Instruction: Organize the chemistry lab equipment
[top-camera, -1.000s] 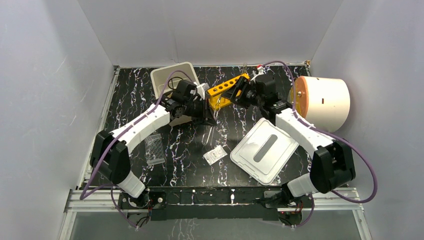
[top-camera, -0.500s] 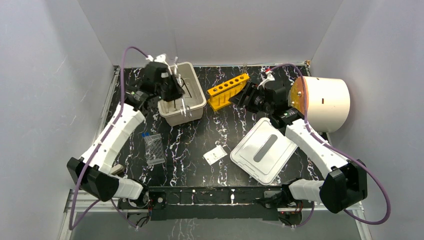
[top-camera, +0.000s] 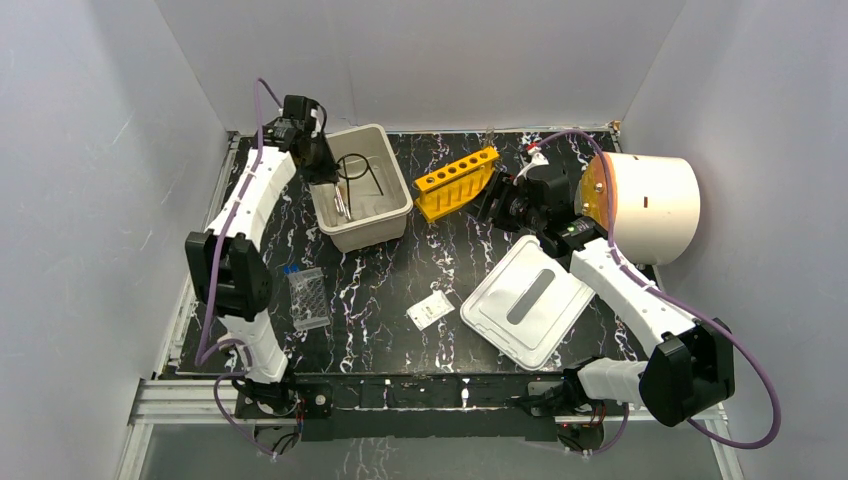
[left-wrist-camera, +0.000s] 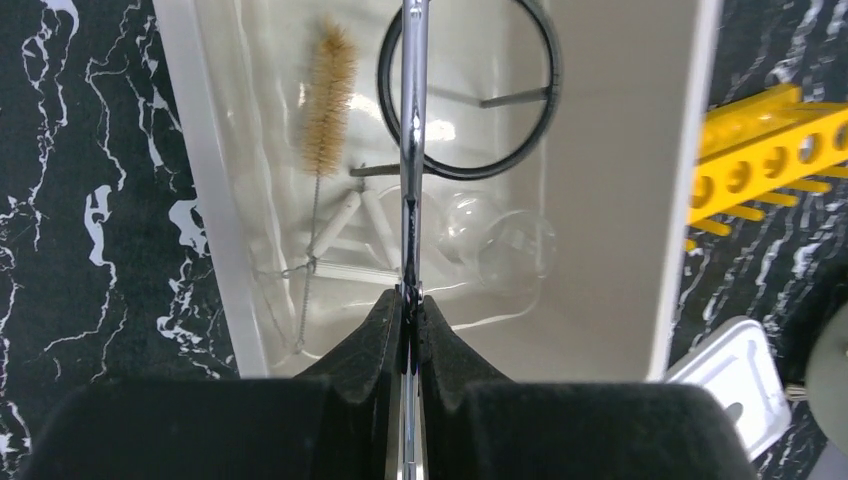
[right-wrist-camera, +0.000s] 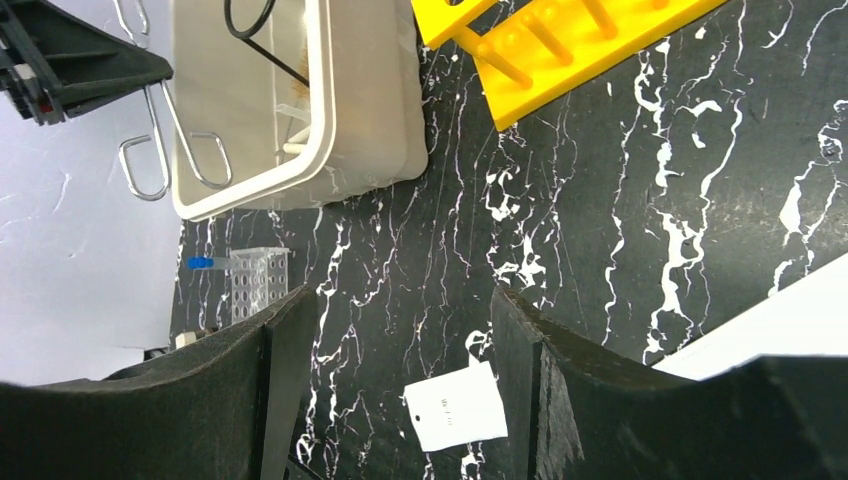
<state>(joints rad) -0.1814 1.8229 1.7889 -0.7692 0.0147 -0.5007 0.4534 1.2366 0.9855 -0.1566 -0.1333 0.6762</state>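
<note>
The thin metal tweezers (left-wrist-camera: 412, 150) are pinched in the left fingers (left-wrist-camera: 375, 335), which are shut tight on the shaft. They hang over the far-left part of the desk (top-camera: 400, 265), above the white tub (top-camera: 392, 208).

The left wrist view looks straight down the shaft into the tub and shows what lies on its floor:
- a black wire ring stand (left-wrist-camera: 470, 160)
- a tan brush (left-wrist-camera: 328, 100) on a twisted wire handle, left of the ring
- a white triangle (left-wrist-camera: 345, 225)
- a clear glass dish (left-wrist-camera: 518, 248) beside the triangle

Whether the tweezers touch any of these cannot be told from there. The top view shows only the ring and the metal tool inside the tub, near its left wall. The right wrist view shows two looped ends of the tool hanging at the tub's rim.

Near the tub, on its left, a blue-capped vial (top-camera: 290, 268) lies against a clear rack (top-camera: 308, 298). A yellow rack (top-camera: 455, 180) lies tilted just right of the tub.

The right fingers (right-wrist-camera: 285, 380) stand wide apart and hold nothing. They hover just right of the yellow rack, over bare desk. Their own camera frames a small white packet (right-wrist-camera: 455, 408) between them on the desk below.

A white lid (top-camera: 528, 300) lies at near right. A white drum (top-camera: 655, 205) with an orange face sits at far right.
</note>
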